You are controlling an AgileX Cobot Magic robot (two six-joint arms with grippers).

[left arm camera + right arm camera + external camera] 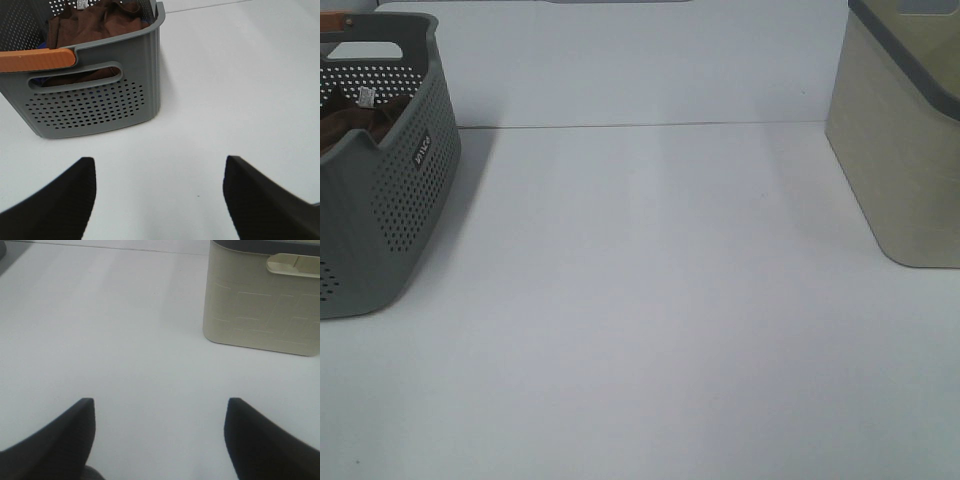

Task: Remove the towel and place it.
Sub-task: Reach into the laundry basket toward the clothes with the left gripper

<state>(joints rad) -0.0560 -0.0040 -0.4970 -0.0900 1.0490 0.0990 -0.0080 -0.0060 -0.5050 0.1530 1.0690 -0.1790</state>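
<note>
The dark reddish-brown towel [95, 22] lies bunched inside the grey perforated basket [90, 107], with a small white tag showing at its top. In the exterior high view the towel [350, 125] shows only a little over the rim of the basket [400, 200] at the far left. My left gripper [157, 192] is open and empty above the table, a short way in front of the basket. My right gripper [159, 432] is open and empty over the bare table. Neither gripper shows in the exterior high view.
A beige bin [905, 150] with a grey rim stands at the right; it also shows in the right wrist view [262, 297]. The basket has an orange handle [37, 60]. A bit of blue cloth [42, 46] peeks out under the handle. The white table [650, 300] spans between them.
</note>
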